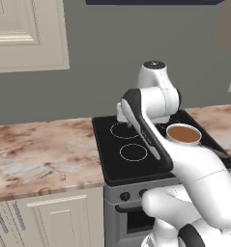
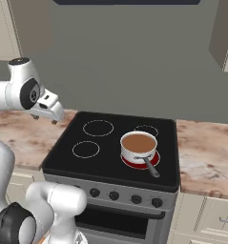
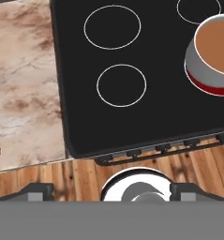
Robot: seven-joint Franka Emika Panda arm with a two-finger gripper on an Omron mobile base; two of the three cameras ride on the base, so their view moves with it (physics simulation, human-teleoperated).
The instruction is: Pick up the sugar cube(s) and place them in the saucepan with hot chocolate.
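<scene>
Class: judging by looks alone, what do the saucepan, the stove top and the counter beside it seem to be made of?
Saucepan: seemingly metal, with pale matte walls and a thin dark handle. Stove top: smooth black, probably glass-ceramic; the burners are only thin white rings on a flat surface. Counter: apparently polished stone, going by its pink-brown marbled veining.

My three cameras on the stove (image 2: 110, 143)
Both my base views look forward and down from behind, left and right, sharing cooktop and saucepan (image 2: 139, 147); my hand view looks steeply down, closer
</scene>
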